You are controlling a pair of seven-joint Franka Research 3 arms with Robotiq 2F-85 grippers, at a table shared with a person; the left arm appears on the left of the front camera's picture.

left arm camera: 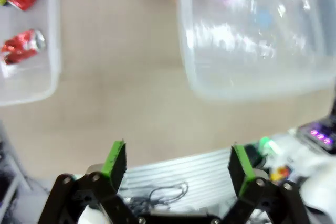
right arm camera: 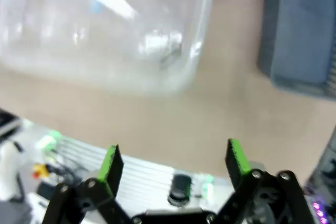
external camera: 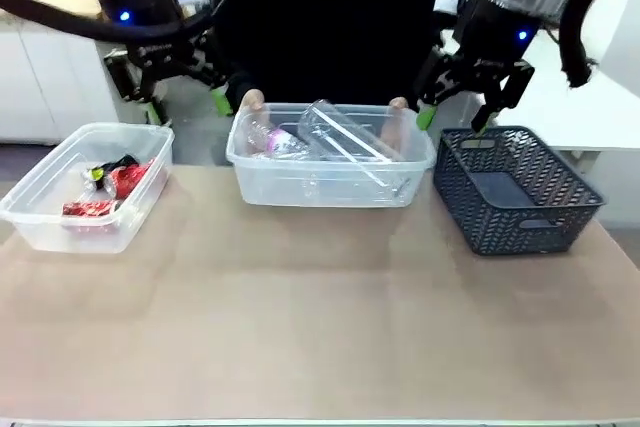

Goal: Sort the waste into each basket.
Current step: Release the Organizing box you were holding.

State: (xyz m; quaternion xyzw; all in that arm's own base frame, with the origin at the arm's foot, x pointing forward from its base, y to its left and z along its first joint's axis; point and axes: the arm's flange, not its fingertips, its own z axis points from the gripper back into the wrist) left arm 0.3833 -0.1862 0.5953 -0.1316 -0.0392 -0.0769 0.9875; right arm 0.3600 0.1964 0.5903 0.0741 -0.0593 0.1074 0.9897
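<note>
Front view: sorted waste in two clear tubs on the tan surface (external camera: 320, 327).
Smaller tub (external camera: 85, 187), left: crushed red cans (external camera: 110, 192). Larger tub (external camera: 330, 162), centre: clear bottles (external camera: 335, 137), one purple-labelled; a person's fingers (external camera: 252, 100) on its far rim. Dark lattice basket (external camera: 515, 192), right. Beyond, raised: left hand (external camera: 185, 97) and right hand (external camera: 455, 112), both spread wide, holding nothing.

Bright, even light; wrist views seemingly motion-blurred.
</note>
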